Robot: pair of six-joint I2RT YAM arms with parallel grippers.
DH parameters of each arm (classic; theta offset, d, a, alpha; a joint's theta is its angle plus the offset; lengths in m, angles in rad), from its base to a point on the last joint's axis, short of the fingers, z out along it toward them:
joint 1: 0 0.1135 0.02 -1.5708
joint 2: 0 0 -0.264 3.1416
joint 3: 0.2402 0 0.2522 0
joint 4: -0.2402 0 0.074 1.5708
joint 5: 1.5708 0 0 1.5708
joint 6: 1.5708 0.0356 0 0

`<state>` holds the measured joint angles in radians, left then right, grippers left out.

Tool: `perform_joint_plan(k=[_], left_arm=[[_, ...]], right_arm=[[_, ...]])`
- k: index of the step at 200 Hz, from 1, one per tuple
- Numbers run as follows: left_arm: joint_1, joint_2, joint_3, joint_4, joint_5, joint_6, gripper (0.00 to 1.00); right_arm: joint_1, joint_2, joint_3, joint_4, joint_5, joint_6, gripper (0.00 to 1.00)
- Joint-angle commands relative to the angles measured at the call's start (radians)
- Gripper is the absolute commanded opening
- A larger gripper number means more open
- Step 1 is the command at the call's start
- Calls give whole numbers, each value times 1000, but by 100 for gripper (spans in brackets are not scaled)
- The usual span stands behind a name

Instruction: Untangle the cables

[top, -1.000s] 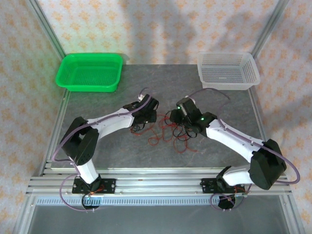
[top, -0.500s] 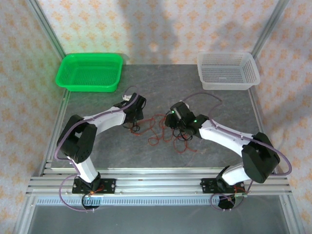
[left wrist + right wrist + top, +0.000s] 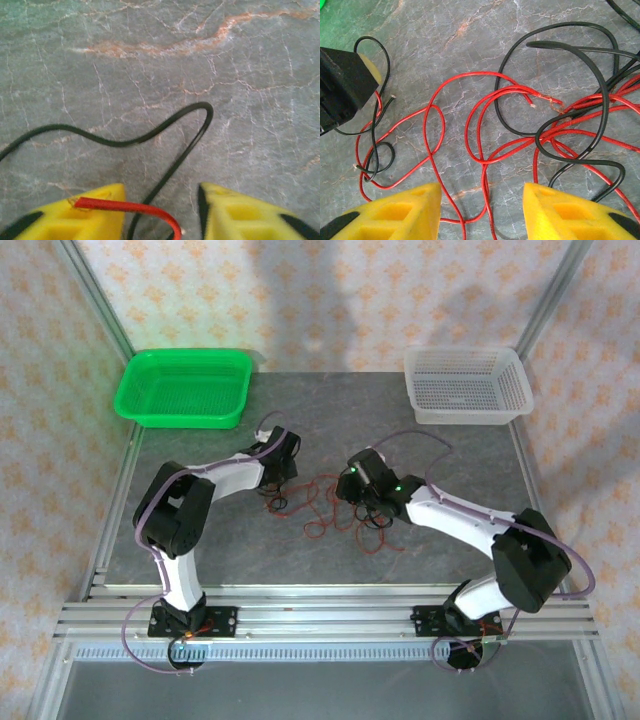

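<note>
Midway across the table (image 3: 470,455), the cables (image 3: 335,508) lie in one snarl, red loops threaded through black. By my reckoning nearly all the sorting is left. Left gripper (image 3: 160,202) and right gripper (image 3: 481,197) both hang with jaws spread over the strands, pinching nothing.

Tangle of thin red and black wire cables (image 3: 335,508) on the grey marble-patterned tabletop (image 3: 230,550), between the left gripper (image 3: 278,482) and the right gripper (image 3: 348,490).

Left wrist view: between the parted fingers of the left gripper (image 3: 162,200) and just ahead of them, one loop of cable (image 3: 206,112); across the left fingertip, one cable end.

Right wrist view: ahead of the right gripper (image 3: 482,200), the bulk of the tangle (image 3: 555,117), densest ahead-right. Ahead-left, just beside the outermost loops, the left gripper (image 3: 342,85).

Well apart from both grippers, at the table's far edge: on the left gripper's side, green plastic mesh tray (image 3: 180,353); on the right gripper's side, white plastic mesh basket (image 3: 470,412).
</note>
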<state>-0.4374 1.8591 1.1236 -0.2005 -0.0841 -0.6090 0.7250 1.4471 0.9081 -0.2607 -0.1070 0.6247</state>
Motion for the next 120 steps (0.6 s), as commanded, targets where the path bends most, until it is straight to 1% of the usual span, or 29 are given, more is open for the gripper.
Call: perform_joint_plan(k=[1,10,17,50,80,95,116,120], left_arm=[[9,6,41,35,-25,17,26],[10,3,49,36,-25,17,10],[9,-5,53,39,-19,17,0],[-2,-90,37,43,49,43,0],[-45,-209,33,-2,124,43,0],[-66,-267,33,-23,178,37,0],[-85,-340,25,-46,234,29,0],[-89,-352,21,-46,244,-1,0]], right_arm=[[14,10,-9,12,1,13,46],[17,13,-9,15,0,13,46],[23,17,-9,19,0,15,46],[60,49,-9,70,-20,30,46],[98,92,0,175,-61,35,46],[104,97,-21,279,-97,35,46],[104,69,-111,510,-149,35,45],[104,60,-132,558,-155,35,45]])
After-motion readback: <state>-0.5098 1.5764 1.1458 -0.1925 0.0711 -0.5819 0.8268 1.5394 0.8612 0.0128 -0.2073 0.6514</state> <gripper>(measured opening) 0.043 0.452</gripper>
